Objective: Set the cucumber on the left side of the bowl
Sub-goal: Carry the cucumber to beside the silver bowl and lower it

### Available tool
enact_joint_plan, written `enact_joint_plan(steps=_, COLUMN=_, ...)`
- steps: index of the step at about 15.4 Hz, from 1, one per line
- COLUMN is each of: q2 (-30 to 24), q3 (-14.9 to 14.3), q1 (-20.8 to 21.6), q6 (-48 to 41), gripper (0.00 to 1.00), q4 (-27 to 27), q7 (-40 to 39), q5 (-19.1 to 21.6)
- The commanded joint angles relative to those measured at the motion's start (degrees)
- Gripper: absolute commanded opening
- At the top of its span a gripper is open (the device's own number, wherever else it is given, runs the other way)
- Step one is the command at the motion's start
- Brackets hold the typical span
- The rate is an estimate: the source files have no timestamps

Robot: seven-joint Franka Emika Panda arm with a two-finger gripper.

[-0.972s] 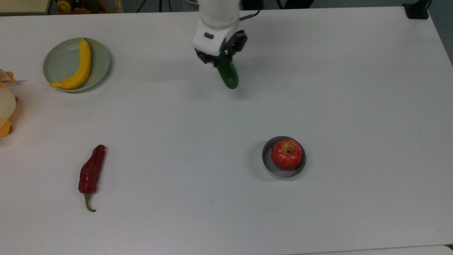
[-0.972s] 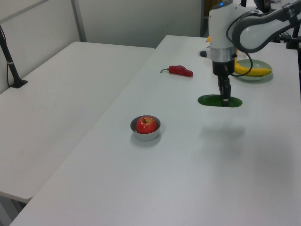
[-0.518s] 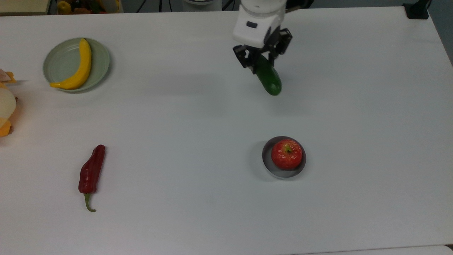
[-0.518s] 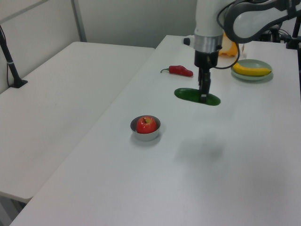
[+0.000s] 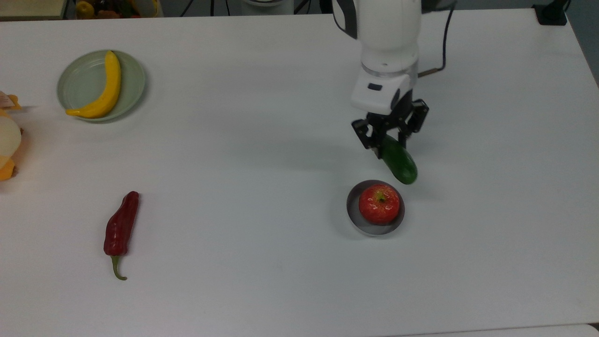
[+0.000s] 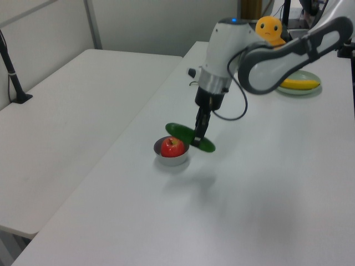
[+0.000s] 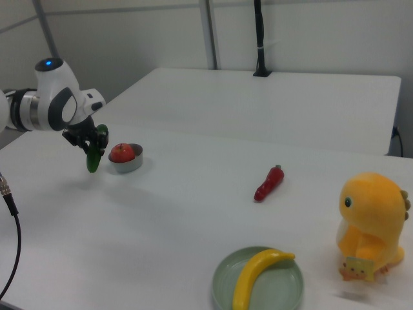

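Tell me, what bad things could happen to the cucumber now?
The end effector holds the cucumber near its middle, but it might still tilt or slip out. In the top view one end hangs right beside the bowl with the apple in it; lowering here could bump the rim or the apple. If let go while above the table, the round cucumber might roll away.

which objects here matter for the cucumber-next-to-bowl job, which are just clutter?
In play:
- cucumber, held off the table in the gripper
- bowl, grey

Clutter:
- apple, sitting in the bowl
- chili pepper
- banana on the green plate
- yellow plush toy
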Motion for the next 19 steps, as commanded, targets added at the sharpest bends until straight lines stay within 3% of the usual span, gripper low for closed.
enact_joint_plan(steps=1, q2=3.54, q3=-0.54, q1=2.64, q6=4.58, gripper=0.00, q4=3.44, q7=2.53, q5=0.32)
enact_joint_plan(steps=4, q2=7.31, q3=-0.62, q1=4.66, q6=5.73, gripper=0.00, q4=6.86, q7=5.52, q5=-0.21)
enact_joint_plan(steps=9, q2=11.97, q3=-0.71, q1=4.31, q6=16.88, gripper=0.00, q4=7.49, q7=8.08, q5=-0.38)
enact_joint_plan(steps=10, q2=12.76, q3=-0.71, q1=4.31, q6=17.33, gripper=0.04, q4=7.58, q7=7.99, q5=-0.47)
enact_joint_plan(steps=15, q2=12.95, q3=-0.62, q1=4.05, q6=17.42, gripper=0.52, q4=7.58, q7=8.08, q5=-0.39)
enact_joint_plan(steps=19, q2=11.72, q3=-0.62, q1=3.52, q6=17.34, gripper=0.74, q4=7.23, q7=7.64, q5=-0.56)
